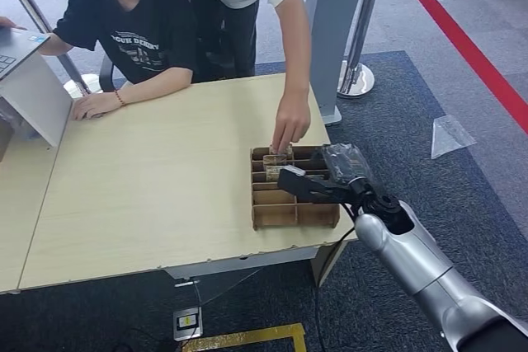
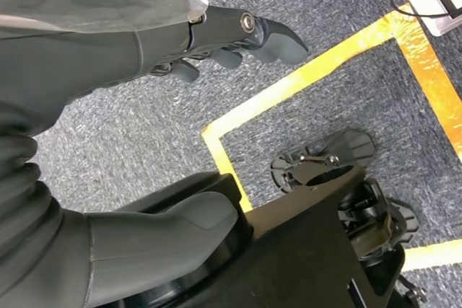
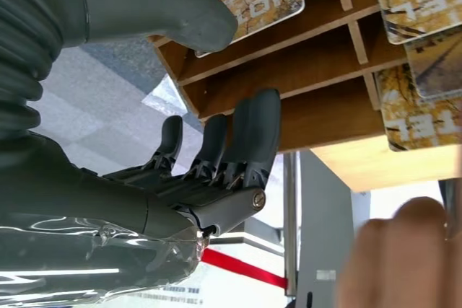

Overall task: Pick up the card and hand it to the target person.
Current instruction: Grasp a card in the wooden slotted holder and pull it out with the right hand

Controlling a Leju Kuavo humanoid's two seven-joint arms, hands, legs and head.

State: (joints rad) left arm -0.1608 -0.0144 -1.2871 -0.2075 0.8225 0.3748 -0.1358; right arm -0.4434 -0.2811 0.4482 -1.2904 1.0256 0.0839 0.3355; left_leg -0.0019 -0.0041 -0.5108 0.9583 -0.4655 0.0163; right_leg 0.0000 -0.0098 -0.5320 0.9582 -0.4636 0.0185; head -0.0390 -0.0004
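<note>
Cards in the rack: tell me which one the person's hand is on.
The card in the rack's far row, under the person's hand. The next card lies a row nearer the robot, untouched.

The right arm (image 1: 423,265) reached forward and inward, its right hand (image 1: 305,185) held flat with fingers (image 3: 256,131) extended and empty. The left hand (image 2: 163,128) hung low, fingers apart, thumb spread, gripping nothing
</note>
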